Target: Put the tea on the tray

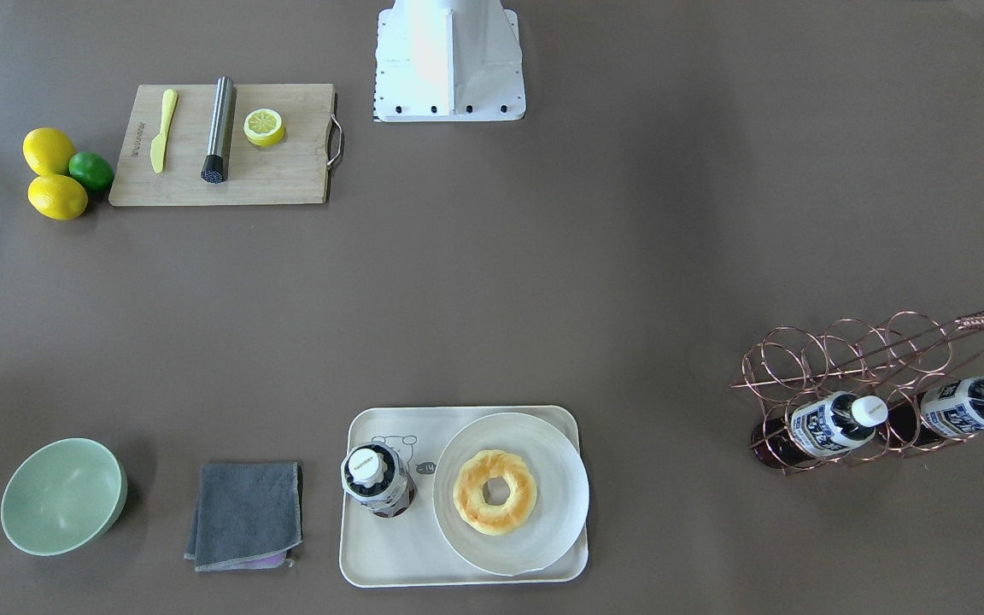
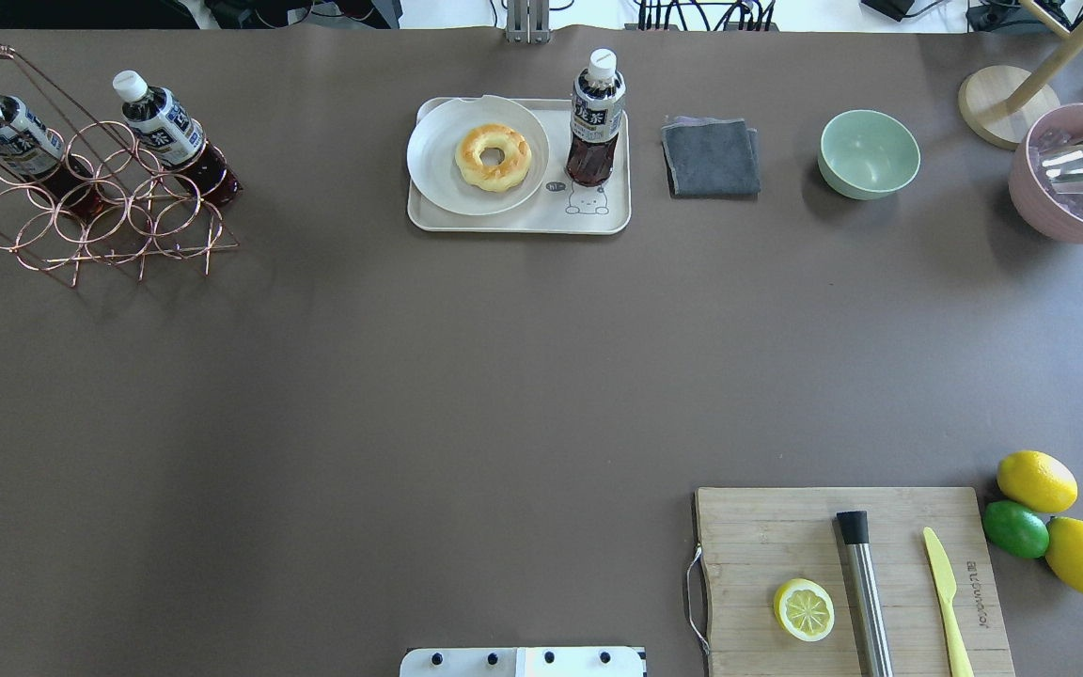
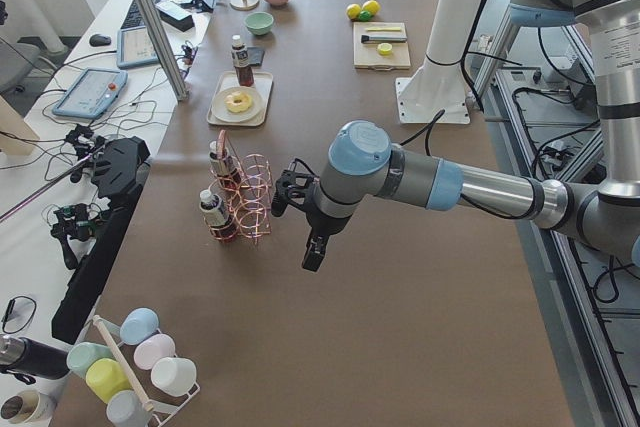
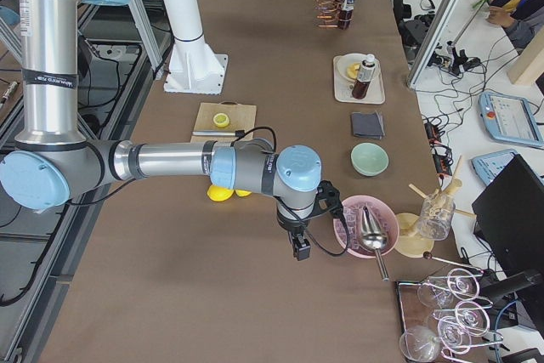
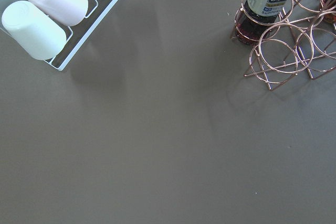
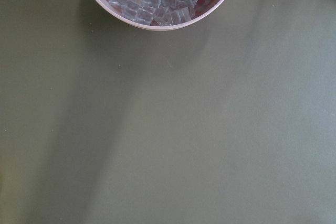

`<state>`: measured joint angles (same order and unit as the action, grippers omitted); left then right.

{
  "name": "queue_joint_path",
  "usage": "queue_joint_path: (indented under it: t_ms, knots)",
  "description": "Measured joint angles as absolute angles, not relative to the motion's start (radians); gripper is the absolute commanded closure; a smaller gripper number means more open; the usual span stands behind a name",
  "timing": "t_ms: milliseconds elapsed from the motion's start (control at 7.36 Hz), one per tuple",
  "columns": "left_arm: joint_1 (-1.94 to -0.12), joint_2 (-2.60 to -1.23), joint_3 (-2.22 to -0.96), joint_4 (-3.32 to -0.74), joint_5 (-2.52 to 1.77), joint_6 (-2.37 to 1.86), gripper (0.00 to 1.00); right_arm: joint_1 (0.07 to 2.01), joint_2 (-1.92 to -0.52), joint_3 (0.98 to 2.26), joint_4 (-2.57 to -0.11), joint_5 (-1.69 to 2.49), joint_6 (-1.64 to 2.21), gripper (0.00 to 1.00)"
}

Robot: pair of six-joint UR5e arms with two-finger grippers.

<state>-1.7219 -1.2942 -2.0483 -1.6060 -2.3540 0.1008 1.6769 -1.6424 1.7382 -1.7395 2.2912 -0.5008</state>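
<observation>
One tea bottle [image 2: 595, 118] stands upright on the cream tray [image 2: 504, 223], beside the bear drawing; it also shows in the front-facing view [image 1: 377, 483]. Two more tea bottles [image 2: 165, 127] [image 2: 10, 127] lean in a copper wire rack [image 2: 118, 221]. My left gripper [image 3: 313, 250] hangs over bare table near that rack, apart from it. My right gripper [image 4: 300, 248] hangs next to a pink bowl of ice [image 4: 365, 227]. Each gripper shows only in a side view, so I cannot tell whether it is open or shut. Neither is near the tray.
A white plate [image 2: 438, 179] with a doughnut [image 2: 493, 157] fills the tray's other half. A grey cloth [image 2: 711, 157] and a green bowl [image 2: 869, 153] lie beside the tray. A cutting board [image 2: 786, 527], lemons and a lime [image 2: 1016, 528] sit near the robot's right.
</observation>
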Motion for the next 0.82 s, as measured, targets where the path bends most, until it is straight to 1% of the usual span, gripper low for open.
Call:
queue_joint_path:
  t_ms: [815]
  knots:
    - [-1.728, -1.290, -2.050, -1.608, -2.355, 0.102, 0.03, 1.675, -1.637, 1.742, -1.739, 2.291, -0.474, 0.00]
